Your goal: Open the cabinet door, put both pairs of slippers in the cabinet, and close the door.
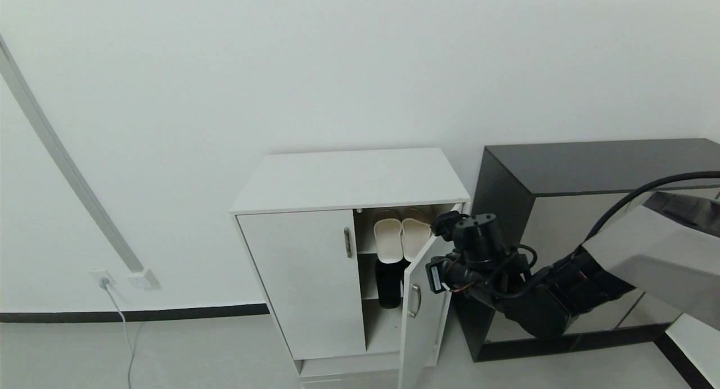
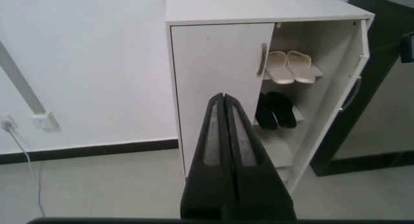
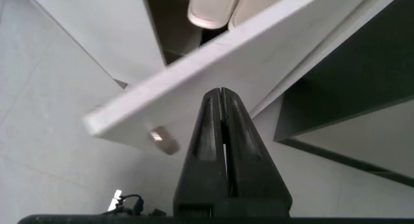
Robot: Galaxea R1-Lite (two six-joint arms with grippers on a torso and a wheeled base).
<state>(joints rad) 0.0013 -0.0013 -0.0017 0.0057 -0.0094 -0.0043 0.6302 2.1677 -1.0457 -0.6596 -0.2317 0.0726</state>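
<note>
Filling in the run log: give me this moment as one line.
white slippers: upper shelf | black slippers: shelf below | right door: partly open | right hand: shut, at door's outer side | left hand: shut, clear of cabinet

A: How many cabinets?
B: Two: one white cabinet (image 1: 349,178) and one dark cabinet (image 1: 590,164).
A: Doors on the white one?
B: Two, a left door (image 1: 304,276) and a right door (image 1: 422,321). Each has one handle, so two: left handle (image 1: 347,243), right handle (image 1: 415,301).
A: And slippers?
B: Four, in two pairs: one cream pair (image 1: 388,240), one black pair (image 2: 266,111).
A: Anything on the wall?
B: One socket (image 1: 101,277), one white box (image 1: 143,278), one cable (image 1: 125,321).
A: Grippers?
B: Two: left gripper (image 2: 224,98), right gripper (image 3: 222,93)
</note>
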